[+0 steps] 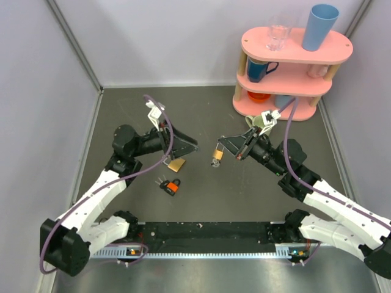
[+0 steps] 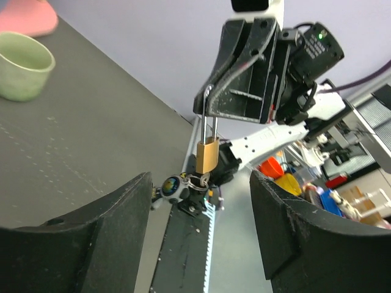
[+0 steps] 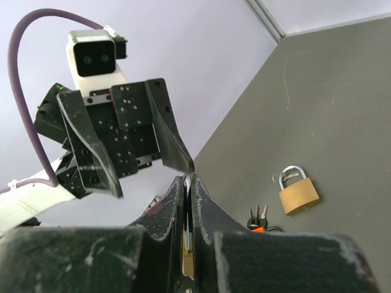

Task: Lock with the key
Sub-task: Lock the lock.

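Brass padlock [image 2: 207,156] hangs from the right claw [image 1: 223,144]
Shackle pinched tight; left claw [image 1: 189,146] wide, empty; key [image 1: 160,179] lies on the bench [image 1: 208,195] by an orange padlock [image 1: 171,187].

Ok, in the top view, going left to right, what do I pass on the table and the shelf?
In order: orange-and-black padlock → small brass padlock hanging from the right gripper → clear glass → tall blue cup. The large brass padlock overlaps the orange one sideways, so it is left out.
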Controlling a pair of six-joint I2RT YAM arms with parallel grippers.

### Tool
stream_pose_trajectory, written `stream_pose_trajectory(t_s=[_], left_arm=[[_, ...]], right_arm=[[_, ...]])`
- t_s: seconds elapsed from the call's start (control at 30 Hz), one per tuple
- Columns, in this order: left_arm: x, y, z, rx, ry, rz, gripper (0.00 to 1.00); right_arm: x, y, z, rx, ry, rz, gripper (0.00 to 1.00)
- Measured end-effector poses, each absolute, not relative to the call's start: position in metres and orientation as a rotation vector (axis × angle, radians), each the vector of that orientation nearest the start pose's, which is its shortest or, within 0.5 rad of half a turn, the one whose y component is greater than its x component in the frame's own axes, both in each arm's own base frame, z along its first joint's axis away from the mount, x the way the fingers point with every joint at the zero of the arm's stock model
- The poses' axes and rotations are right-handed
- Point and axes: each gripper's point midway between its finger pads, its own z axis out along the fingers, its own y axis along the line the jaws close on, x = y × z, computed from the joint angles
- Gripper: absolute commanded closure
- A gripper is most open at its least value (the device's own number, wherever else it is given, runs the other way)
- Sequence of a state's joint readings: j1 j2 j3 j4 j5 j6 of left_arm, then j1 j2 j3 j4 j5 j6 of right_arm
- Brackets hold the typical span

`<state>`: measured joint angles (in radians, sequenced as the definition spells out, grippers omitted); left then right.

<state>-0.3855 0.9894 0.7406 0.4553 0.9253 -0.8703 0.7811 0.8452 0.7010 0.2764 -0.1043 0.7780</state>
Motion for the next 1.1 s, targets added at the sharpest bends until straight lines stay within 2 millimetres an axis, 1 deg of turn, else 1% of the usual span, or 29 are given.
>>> stream_pose_trajectory(t_s=[0.1, 0.2, 0.37, 0.53, 0.63, 0.87, 1.0, 1.03, 1.1], left_arm=[[0.193, -0.270, 0.326, 0.559, 1.633, -1.649, 0.35], [0.184, -0.281, 0.319, 0.603, 1.650, -1.677, 0.37], [0.175, -0.291, 0.313, 0.648, 1.661, -1.703, 0.39], [0.170, -0.300, 0.304, 0.673, 1.686, -1.723, 0.40], [0.169, -0.304, 0.301, 0.682, 1.696, -1.731, 0.43], [0.163, -0.311, 0.298, 0.707, 1.700, -1.756, 0.57], [0.160, -0.316, 0.295, 0.719, 1.704, -1.769, 0.69], [0.160, -0.317, 0.294, 0.719, 1.706, -1.772, 0.79], [0.161, -0.318, 0.292, 0.715, 1.714, -1.777, 0.90]], right_arm=[[0.210, 0.275, 0.338, -0.096, 1.584, 1.331, 1.00], [0.211, 0.276, 0.337, -0.094, 1.588, 1.331, 1.00], [0.212, 0.277, 0.335, -0.092, 1.595, 1.328, 1.00], [0.213, 0.277, 0.335, -0.087, 1.598, 1.330, 1.00], [0.213, 0.277, 0.335, -0.086, 1.594, 1.333, 1.00], [0.214, 0.278, 0.336, -0.086, 1.591, 1.334, 1.00], [0.214, 0.278, 0.336, -0.085, 1.591, 1.336, 1.00], [0.214, 0.278, 0.336, -0.085, 1.590, 1.336, 1.00], [0.214, 0.278, 0.336, -0.085, 1.590, 1.336, 1.00]])
